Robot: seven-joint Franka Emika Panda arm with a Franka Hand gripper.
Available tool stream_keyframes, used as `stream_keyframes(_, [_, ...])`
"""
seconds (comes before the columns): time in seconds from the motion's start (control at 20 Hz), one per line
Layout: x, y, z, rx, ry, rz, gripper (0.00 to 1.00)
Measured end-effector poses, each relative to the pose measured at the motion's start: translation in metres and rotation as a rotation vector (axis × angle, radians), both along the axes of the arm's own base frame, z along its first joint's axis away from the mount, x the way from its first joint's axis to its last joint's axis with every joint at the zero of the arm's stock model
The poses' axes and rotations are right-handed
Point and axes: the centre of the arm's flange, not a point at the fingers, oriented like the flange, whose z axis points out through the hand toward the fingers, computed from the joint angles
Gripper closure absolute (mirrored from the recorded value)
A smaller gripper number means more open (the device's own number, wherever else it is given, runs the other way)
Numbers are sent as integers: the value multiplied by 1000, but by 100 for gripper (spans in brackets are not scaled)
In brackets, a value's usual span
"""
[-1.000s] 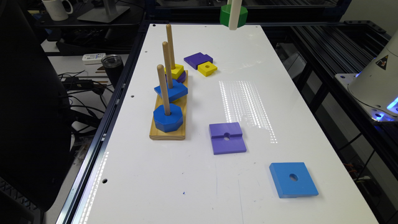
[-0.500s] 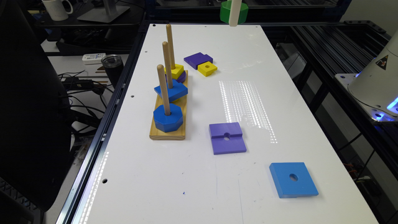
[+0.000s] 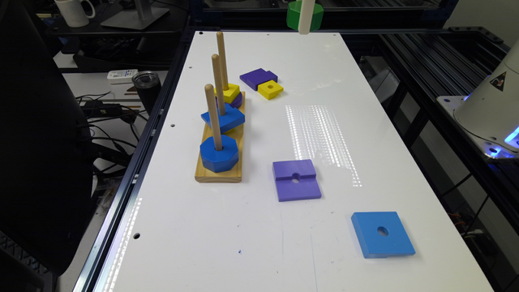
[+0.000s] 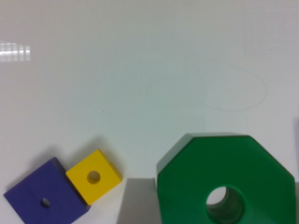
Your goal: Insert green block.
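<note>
The green block (image 3: 314,17), a thick octagon with a round centre hole, hangs in the air above the table's far end in the exterior view. My gripper (image 3: 305,28) is shut on it; a white finger crosses its front. The wrist view shows the green block (image 4: 210,163) large and close, held by my gripper (image 4: 216,205), with a grey finger (image 4: 135,203) against its side. The wooden peg base (image 3: 219,173) stands toward the exterior view's left with three upright pegs. A blue octagon (image 3: 219,154) sits on the nearest peg.
A blue block (image 3: 223,117) sits on the middle peg, yellow and purple pieces (image 3: 232,94) on the far one. Loose on the table: a purple block (image 3: 258,78) (image 4: 44,200), a yellow square (image 3: 270,89) (image 4: 93,176), a purple square (image 3: 296,180), a blue square (image 3: 382,234).
The gripper with the green block has risen slightly in the exterior view. Nothing else on the table has moved.
</note>
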Motion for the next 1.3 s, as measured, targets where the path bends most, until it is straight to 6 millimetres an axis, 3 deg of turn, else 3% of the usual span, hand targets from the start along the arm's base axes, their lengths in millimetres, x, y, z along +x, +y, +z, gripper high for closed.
stream_keyframes(0.75, [0,3,-1,-1,-1,3,100])
stream_keyframes(1.3, [8,28,-2,-2,-21,10,100])
